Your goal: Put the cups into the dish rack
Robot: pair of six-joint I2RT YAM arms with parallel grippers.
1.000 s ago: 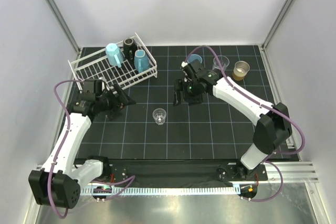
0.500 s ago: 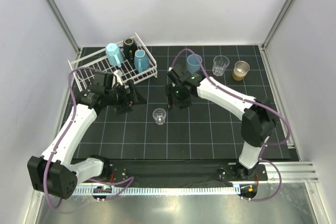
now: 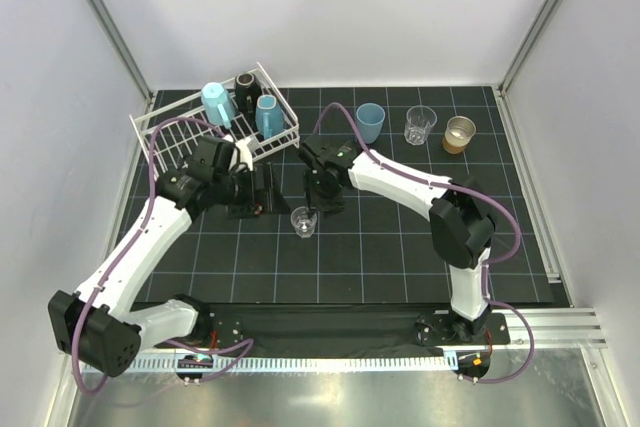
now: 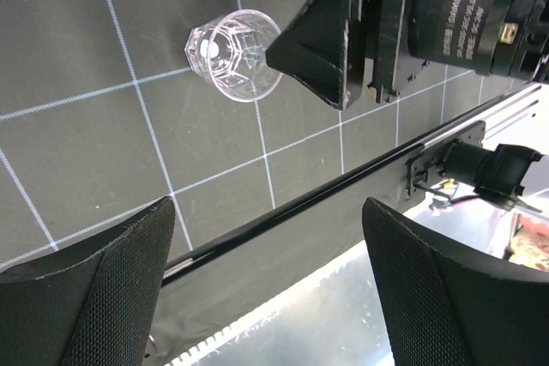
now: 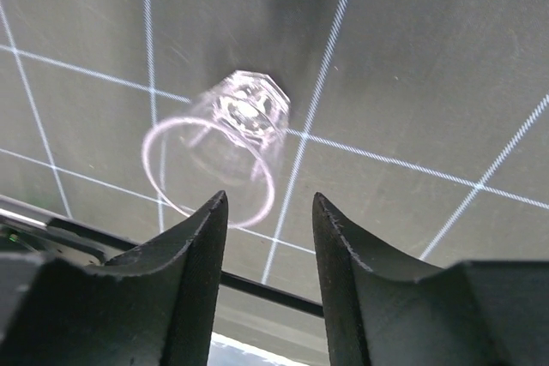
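Observation:
A small clear glass [image 3: 303,221] stands upright on the black grid mat. My right gripper [image 3: 314,205] hovers just above and behind it. In the right wrist view the glass [image 5: 227,147] sits just beyond the left fingertip, and the gripper [image 5: 270,199] is open with nothing between its fingers. My left gripper [image 3: 265,192] is to the left of the glass, wide open and empty. Its wrist view shows the glass [image 4: 233,55] far ahead of the gripper [image 4: 266,246]. The white wire dish rack [image 3: 175,137] holds a light blue tumbler [image 3: 218,104], a black mug [image 3: 246,87] and a light blue mug [image 3: 266,115].
At the back of the mat stand a blue cup [image 3: 370,122], a second clear glass [image 3: 420,125] and a brown metallic cup [image 3: 460,133]. The two grippers are close together near the mat's middle. Enclosure walls rise at the left, right and back.
Both arms have swung toward the clear glass, the right one leftward and the left one rightward. The right gripper's jaws have narrowed. The glass has not moved.

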